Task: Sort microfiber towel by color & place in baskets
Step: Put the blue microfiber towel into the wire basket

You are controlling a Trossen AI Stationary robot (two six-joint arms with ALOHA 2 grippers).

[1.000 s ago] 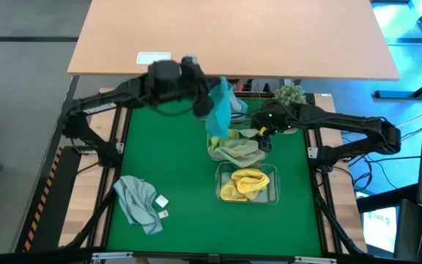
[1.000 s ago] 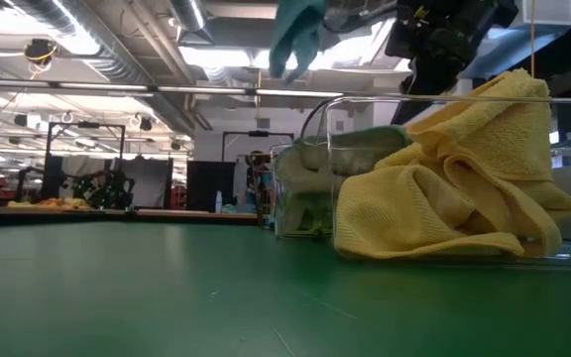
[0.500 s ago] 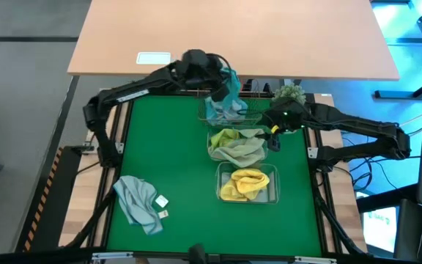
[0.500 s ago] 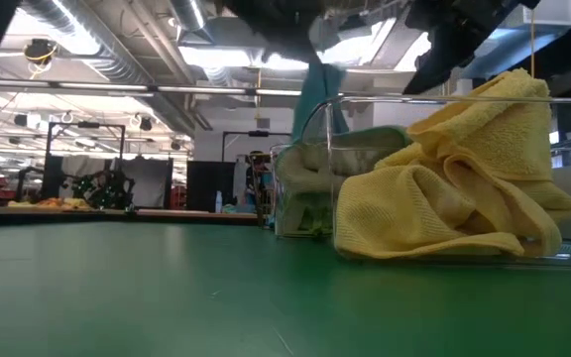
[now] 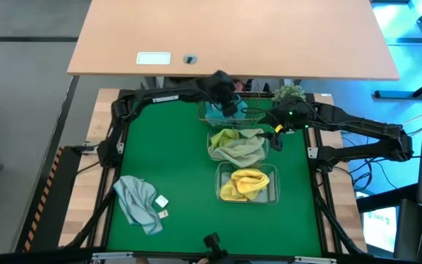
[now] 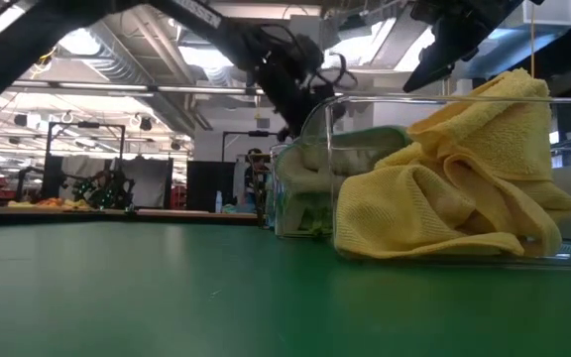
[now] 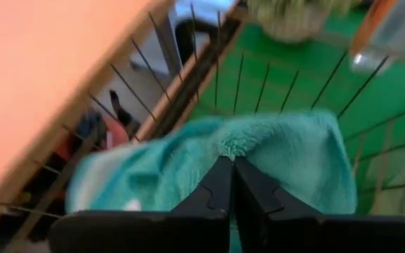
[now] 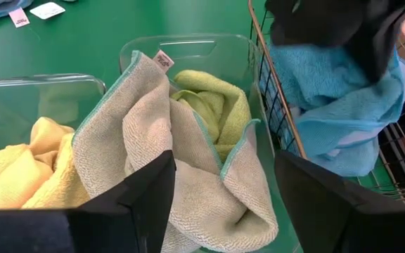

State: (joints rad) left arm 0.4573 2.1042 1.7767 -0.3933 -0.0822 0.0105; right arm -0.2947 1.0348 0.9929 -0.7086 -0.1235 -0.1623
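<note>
My left gripper point(image 5: 228, 103) is down in the copper wire basket point(image 5: 253, 112) at the table's far edge, shut on a teal towel point(image 7: 188, 169) that lies heaped in that basket point(image 8: 343, 119). My right gripper point(image 5: 275, 136) hovers open beside the middle clear tub point(image 5: 212, 139), above its right rim. That tub holds green towels point(image 8: 188, 140), one draped over its rim. The near clear tub point(image 5: 273, 192) holds a yellow towel point(image 6: 444, 188). A grey-blue towel point(image 5: 139, 202) lies flat on the mat, near left. My left gripper pinches a raised tuft of the teal towel point(image 7: 229, 146) between its two fingers, coming from above and slanting toward the right. The rest of the towel rests slack on the wire basket's floor; one layer or several, I cannot tell.
A small potted plant point(image 5: 290, 93) stands right of the wire basket. Two white tags point(image 5: 160, 206) lie by the grey-blue towel. A tan desk point(image 5: 233, 37) sits beyond the far edge. The green mat point(image 5: 167, 154) left of the tubs is open.
My left gripper has carried the teal towel toward the far edge and then down into the wire basket. The towel hung free in the air below the fingers; now it lies heaped inside the basket. My right gripper has drifted slightly toward the right edge.
</note>
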